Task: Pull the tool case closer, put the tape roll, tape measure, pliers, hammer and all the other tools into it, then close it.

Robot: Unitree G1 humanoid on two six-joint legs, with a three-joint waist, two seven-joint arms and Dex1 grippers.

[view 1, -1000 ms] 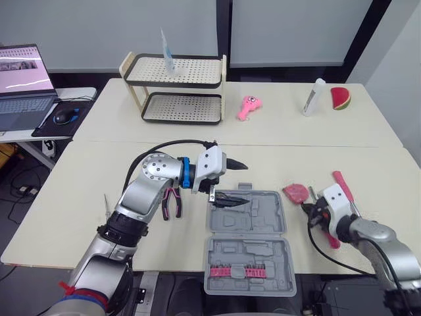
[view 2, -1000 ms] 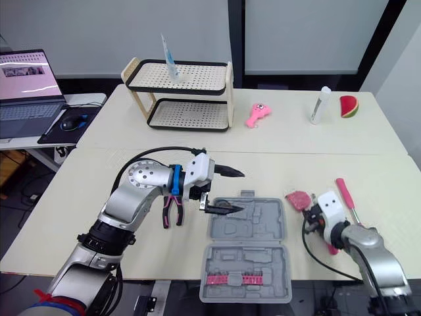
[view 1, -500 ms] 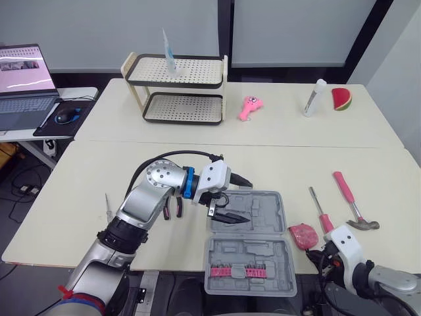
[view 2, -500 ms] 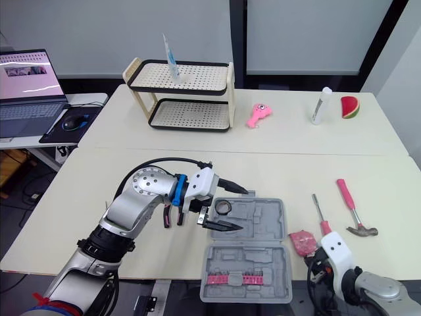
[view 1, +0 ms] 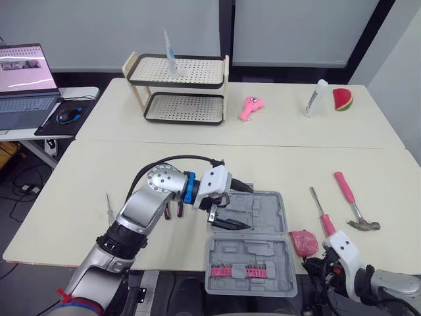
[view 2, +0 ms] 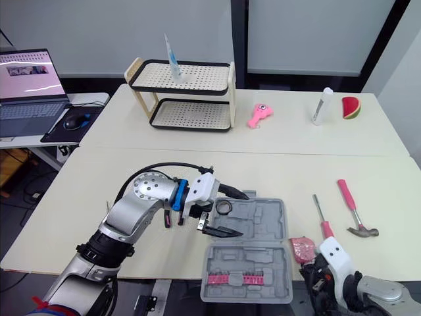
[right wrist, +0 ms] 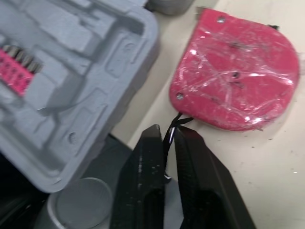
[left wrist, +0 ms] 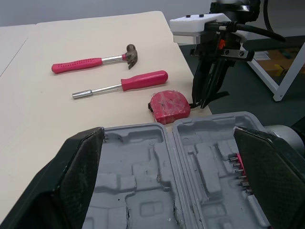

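We have dragged the tape measure (view 1: 304,242) with our right gripper (right wrist: 164,131) from right of the tool case (view 1: 247,258) to the near table edge; our left gripper (view 1: 250,207) has stayed open over the case.

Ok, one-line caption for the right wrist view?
Right gripper pinches the black cord of the pink tape measure beside the open grey tool case.

The grey moulded plastic tool case (view 1: 266,214) holds 1 pink strip of bits (view 1: 235,270). Right of the case lie a pink rounded tape measure (view 1: 304,241) with a black cord (right wrist: 174,125), a pink-handled steel screwdriver (view 1: 320,214) and a pink-handled, dark-headed hammer (view 1: 348,197). Left of the case, the pliers (view 1: 176,211) have pink-and-black handles. Beyond the case, the cream 2-tier rack (view 1: 187,107) has black rims and dotted shelves.
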